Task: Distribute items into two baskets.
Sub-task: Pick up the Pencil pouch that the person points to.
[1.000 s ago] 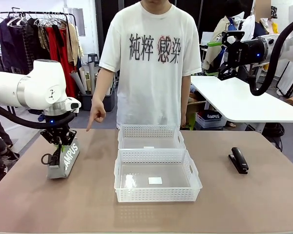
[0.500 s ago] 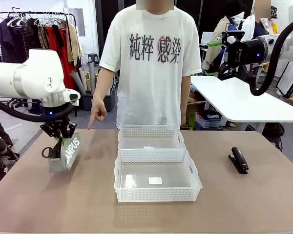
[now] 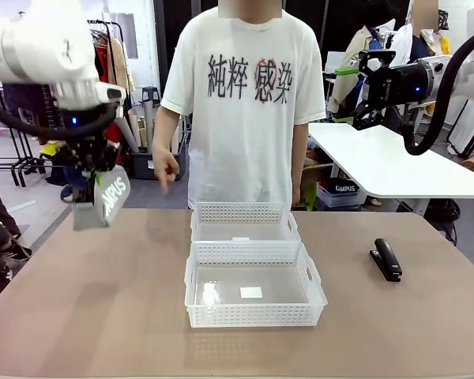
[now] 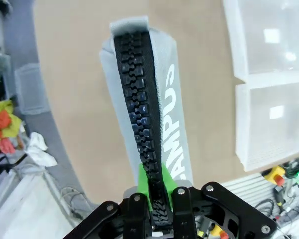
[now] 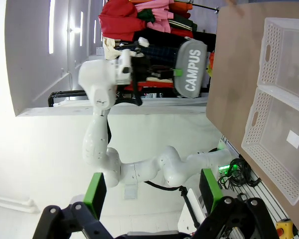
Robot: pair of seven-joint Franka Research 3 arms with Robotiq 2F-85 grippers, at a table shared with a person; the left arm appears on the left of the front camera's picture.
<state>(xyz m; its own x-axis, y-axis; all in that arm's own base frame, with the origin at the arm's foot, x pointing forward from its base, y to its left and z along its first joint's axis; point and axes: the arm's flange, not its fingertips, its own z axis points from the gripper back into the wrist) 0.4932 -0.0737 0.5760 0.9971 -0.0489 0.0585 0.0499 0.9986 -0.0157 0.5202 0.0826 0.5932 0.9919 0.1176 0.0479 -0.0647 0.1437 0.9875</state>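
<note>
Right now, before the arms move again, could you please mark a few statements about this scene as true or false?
1. The left gripper is shut on the zipper edge of the pouch, holding it clear of the table. True.
2. The stapler lies in the nearer basket. False: it lies on the table, to the right of both baskets.
3. Neither the nearer basket nor the farther basket holds the pouch or the stapler. True.
4. The right gripper is closed on the stapler. False: it is open, raised above the table and holds nothing.
</note>
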